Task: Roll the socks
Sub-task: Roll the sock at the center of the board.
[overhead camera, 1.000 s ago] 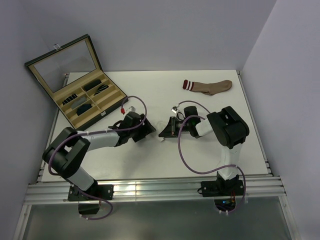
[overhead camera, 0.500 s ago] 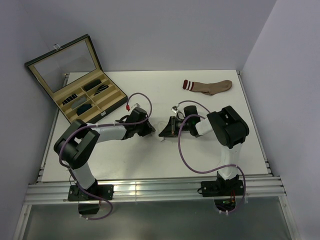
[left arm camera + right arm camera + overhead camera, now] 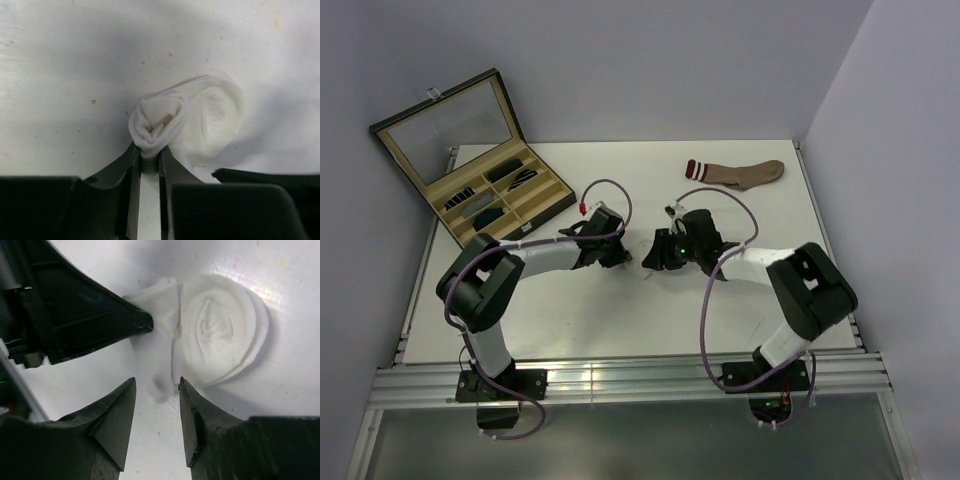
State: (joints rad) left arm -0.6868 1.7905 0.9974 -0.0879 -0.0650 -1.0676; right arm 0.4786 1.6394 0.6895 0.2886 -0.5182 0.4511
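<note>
A white table [image 3: 620, 320] is shown from above, with an open display case [image 3: 450, 130] set at its far left corner, the glazed lid raised. The beige compartments of the case are occupied by dark objects [image 3: 485, 213] too small to be identified. A brown sock [image 3: 740, 172] is laid flat near the far right edge, well apart from both arms. Its long axis runs left to right, with the striped maroon-and-white cuff pointed left and the toe right. A white sock [image 3: 200, 117] is found at the middle of the table, largely hidden between the two wrists in the top view. It is wound into a flat coil with the spiral face turned upward and a loose end drawn out toward the arms. A bunched fold of that end is clamped between the closed fingers of the left gripper [image 3: 149, 156]. The right gripper [image 3: 156, 385] is held with fingers apart, straddling the loose tail just beside the coil.
</note>
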